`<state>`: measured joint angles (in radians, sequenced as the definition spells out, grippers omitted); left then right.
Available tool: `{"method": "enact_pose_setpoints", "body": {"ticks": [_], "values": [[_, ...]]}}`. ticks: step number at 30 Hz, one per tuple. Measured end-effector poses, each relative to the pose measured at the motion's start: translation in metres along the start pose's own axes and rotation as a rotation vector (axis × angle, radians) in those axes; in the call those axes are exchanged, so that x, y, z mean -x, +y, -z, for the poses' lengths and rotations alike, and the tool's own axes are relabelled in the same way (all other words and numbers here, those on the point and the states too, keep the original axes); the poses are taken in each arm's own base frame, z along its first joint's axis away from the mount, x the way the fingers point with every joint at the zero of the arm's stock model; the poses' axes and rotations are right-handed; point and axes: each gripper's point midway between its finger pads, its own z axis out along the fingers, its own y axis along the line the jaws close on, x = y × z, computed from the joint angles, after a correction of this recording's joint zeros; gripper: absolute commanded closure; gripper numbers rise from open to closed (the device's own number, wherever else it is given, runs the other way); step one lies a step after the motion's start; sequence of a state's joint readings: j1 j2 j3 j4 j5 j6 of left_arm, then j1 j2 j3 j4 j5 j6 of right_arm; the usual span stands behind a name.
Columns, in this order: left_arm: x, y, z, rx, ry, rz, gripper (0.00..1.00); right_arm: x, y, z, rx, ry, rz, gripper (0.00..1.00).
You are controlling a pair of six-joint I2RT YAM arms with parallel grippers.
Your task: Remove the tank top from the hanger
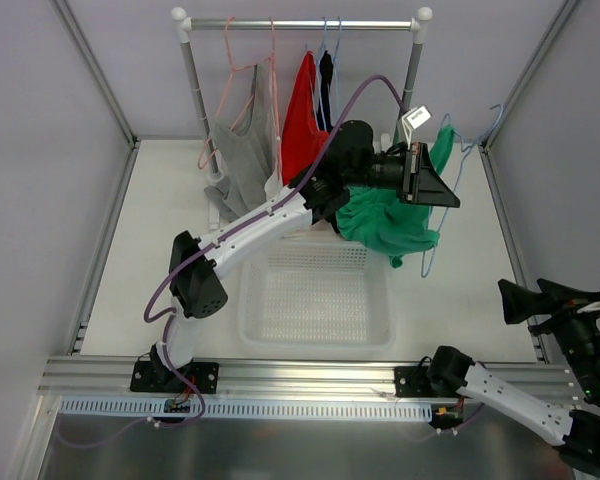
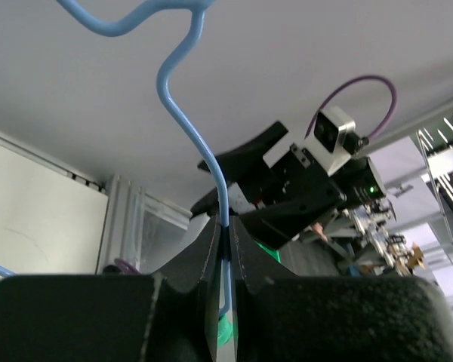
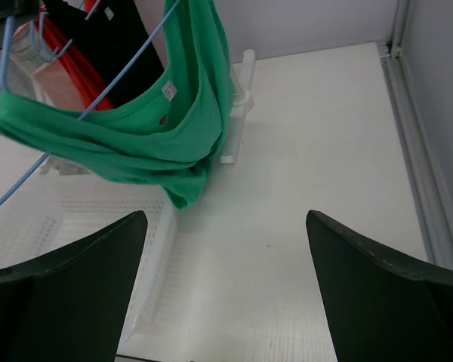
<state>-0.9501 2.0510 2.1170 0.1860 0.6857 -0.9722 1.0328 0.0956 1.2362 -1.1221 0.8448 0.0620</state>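
The green tank top (image 1: 390, 225) hangs bunched on the light-blue wire hanger (image 1: 456, 178), held in the air right of the rack and above the basket's far right corner. My left gripper (image 1: 435, 185) is shut on the hanger; in the left wrist view the blue wire (image 2: 189, 121) runs up from between the closed jaws (image 2: 226, 234). My right gripper (image 1: 536, 303) is open and empty at the near right. In the right wrist view the tank top (image 3: 136, 136) and hanger (image 3: 128, 59) hang ahead and to the left of the open jaws (image 3: 226, 294).
A white mesh basket (image 1: 315, 295) sits at the table's middle, its edge also in the right wrist view (image 3: 98, 219). The clothes rack (image 1: 300, 24) at the back holds pink hangers, a grey top (image 1: 242, 150), a red top (image 1: 302, 115) and a black garment (image 1: 326, 85).
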Motion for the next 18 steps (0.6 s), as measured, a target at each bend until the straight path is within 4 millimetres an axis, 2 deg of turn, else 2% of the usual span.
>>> {"method": "enact_pose_setpoints", "body": {"ticks": [4,8,12,16,18], "values": [[-0.014,-0.005,0.005,-0.033,0.080,0.012,1.00,0.008,-0.002,-0.011,-0.078,0.009,0.075,0.04],[-0.021,-0.017,0.012,-0.082,0.149,0.010,1.00,0.022,0.013,-0.030,-0.088,0.017,0.185,0.04],[-0.026,-0.023,0.019,-0.119,0.200,0.004,1.00,0.029,0.031,-0.048,-0.011,0.015,0.266,0.04],[-0.027,-0.018,0.025,-0.121,0.224,0.002,1.00,0.036,0.049,-0.067,0.094,-0.004,0.313,0.06],[-0.023,-0.012,0.030,-0.113,0.224,0.004,1.00,0.036,0.070,-0.075,0.229,0.000,0.319,0.05]]}}
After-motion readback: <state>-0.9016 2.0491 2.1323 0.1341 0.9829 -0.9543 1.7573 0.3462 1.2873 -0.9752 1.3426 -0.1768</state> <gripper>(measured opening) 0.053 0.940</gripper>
